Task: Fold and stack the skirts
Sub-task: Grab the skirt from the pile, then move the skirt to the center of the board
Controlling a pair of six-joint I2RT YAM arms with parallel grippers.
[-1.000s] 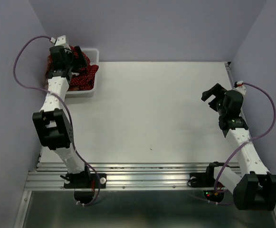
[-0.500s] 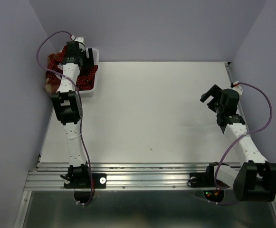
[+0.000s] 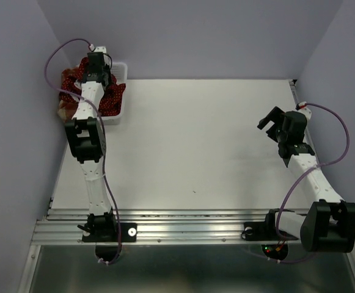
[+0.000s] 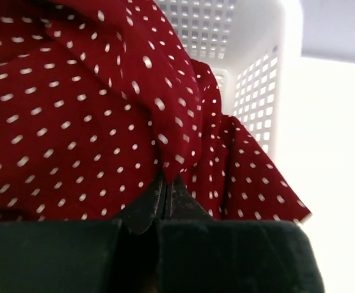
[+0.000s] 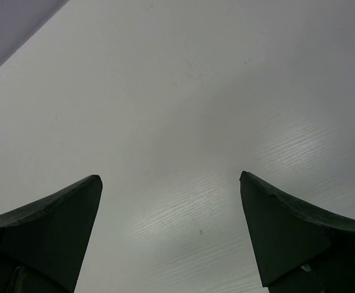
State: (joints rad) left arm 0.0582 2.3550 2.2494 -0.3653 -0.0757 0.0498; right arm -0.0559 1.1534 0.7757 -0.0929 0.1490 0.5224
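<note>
Dark red skirts (image 3: pixel 113 97) with white polka dots lie heaped in a white mesh basket (image 3: pixel 124 68) at the table's far left corner. My left gripper (image 3: pixel 99 79) reaches down into that heap. In the left wrist view its jaws are pressed together, and the left gripper (image 4: pixel 167 182) pinches a fold of a dotted skirt (image 4: pixel 85 116) at its tips. A paler bit of cloth (image 3: pixel 61 111) hangs at the basket's left side, too small to make out. My right gripper (image 3: pixel 267 120) hovers open over the bare table at the right, and in its wrist view the right gripper (image 5: pixel 171 183) has nothing between its fingers.
The basket's mesh wall (image 4: pixel 264 85) stands just right of the pinched cloth. Purple walls close in the table at the back and on both sides. The white tabletop (image 3: pixel 195 140) stretches between the two arms.
The left arm straightened and reached further over the basket, then its open gripper shut on the dotted skirt. The right arm shifted only slightly.
</note>
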